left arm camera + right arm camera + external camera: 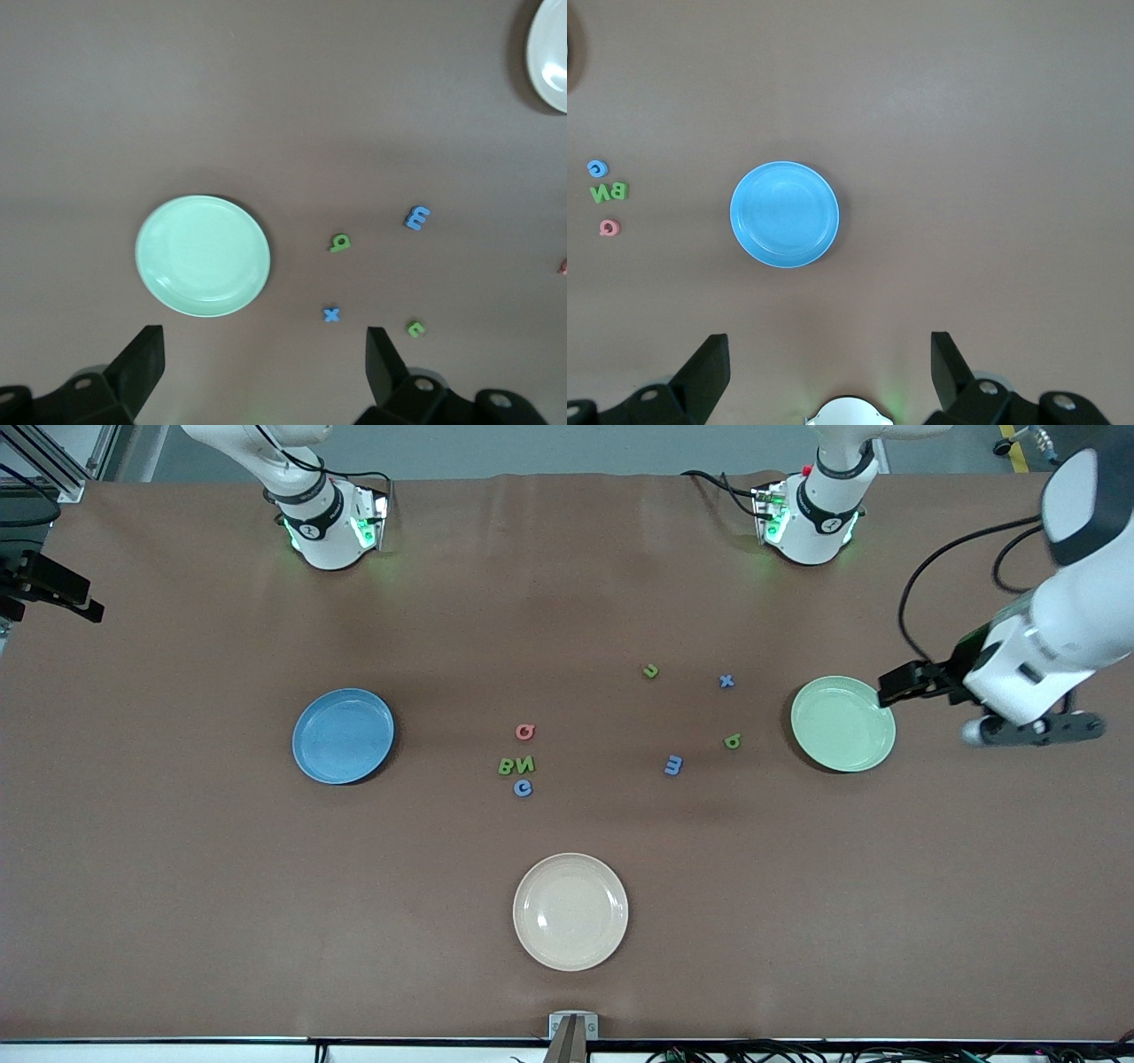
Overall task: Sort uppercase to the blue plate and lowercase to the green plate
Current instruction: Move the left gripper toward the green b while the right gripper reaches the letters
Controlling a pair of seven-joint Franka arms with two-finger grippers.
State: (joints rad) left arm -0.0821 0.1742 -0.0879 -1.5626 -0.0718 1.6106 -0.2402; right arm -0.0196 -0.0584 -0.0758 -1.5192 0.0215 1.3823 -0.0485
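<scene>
Starting at the bottom centre of the front view: the cream plate [570, 911] sits alone near the table [177, 921] edge with bare brown top all round it

Up near mid-frame is the capital bunch. The blue C [523, 787] is nearest the camera. Just above it the green B [507, 765] and green N [526, 763] touch side by side, and that pair's long axis runs along the table. The pink-red Q [525, 732] is just above those. From this camera the blue and green ones read right way up, tops pointing away from me

The small ones are spread out toward the left arm's end, well apart from each other: blue m [673, 764] turned on its side, green round-bowl letter [732, 740], then higher up blue x [726, 681] and green u/n shape [650, 670]

The blue plate [343, 735] sits mid-height toward the right arm's end and the green plate [842, 723] mid-height toward the left arm's end. Both have nothing in them and open lanes to the letters

The left gripper [264, 335] hangs beside the green plate's rim, fingers spread wide, holding nothing. The right gripper [828, 341] is high over the table near the blue plate, fingers also wide apart and holding nothing
</scene>
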